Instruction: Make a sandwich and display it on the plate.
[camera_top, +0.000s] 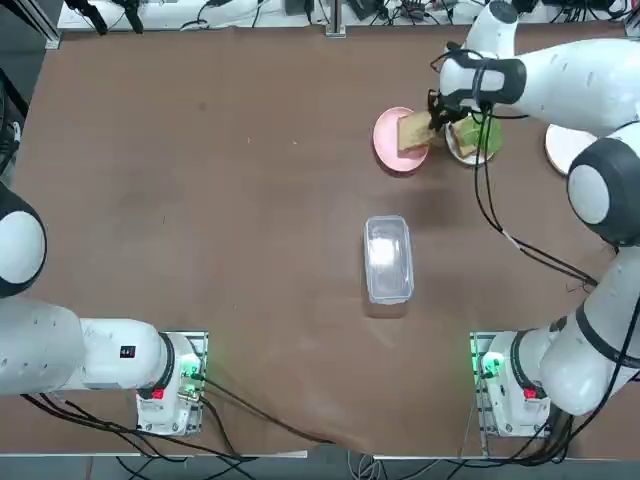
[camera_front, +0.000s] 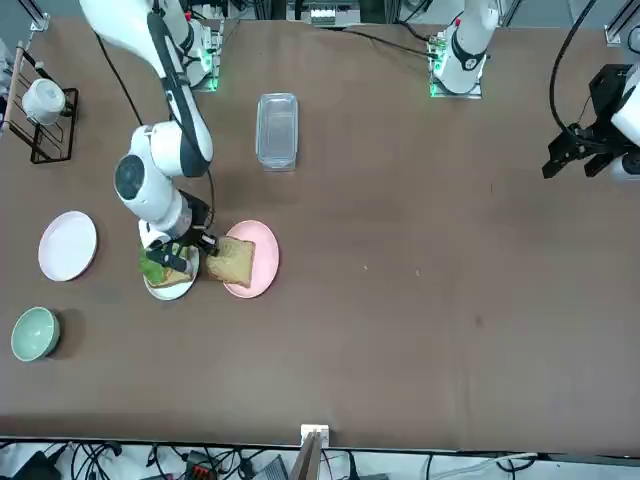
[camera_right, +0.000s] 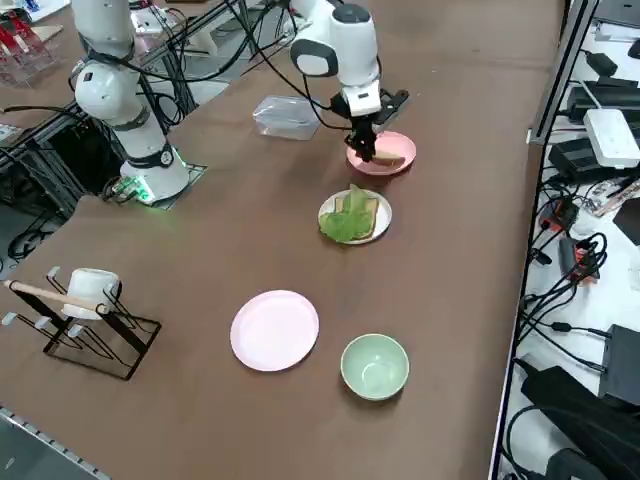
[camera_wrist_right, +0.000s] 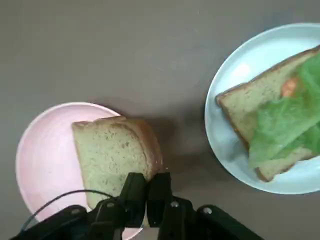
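Bread in the hand! The right hand (camera_wrist_right: 146, 202) has its two fingers pinched tight on the near edge of a square tan-brown bread slice (camera_wrist_right: 112, 157), which sits tipped up on one side over the small round pink plate (camera_wrist_right: 42, 165), its far part resting on the plate. All of this is in the tabletop's far half from the robot, right of the middle.

Just beside the pink plate sits the small round white plate (camera_wrist_right: 235, 75), and on it the sandwich is half built: a second tan-brown bread slice (camera_wrist_right: 250, 107) lies flat with ruffled green lettuce leaves (camera_wrist_right: 287, 122) draped across it. A spot of orange peeks out by the lettuce; what it is I cannot tell.

So where does that leave us? Base down, greens on, lid missing. The top slice looks gripped and ready to be carried across the short gap to the white plate, lowered over the lettuce and squared up with the slice beneath. My read is that we are past the halfway mark, with that one carry and release left before the sandwich sits complete on its plate.

Elsewhere, a clear plastic lidded box (camera_top: 388, 257) waits mid-tabletop, untouched, and another pale plate (camera_right: 275, 329) and a pale-green bowl (camera_right: 375, 366) sit nearer the right-hand edge.
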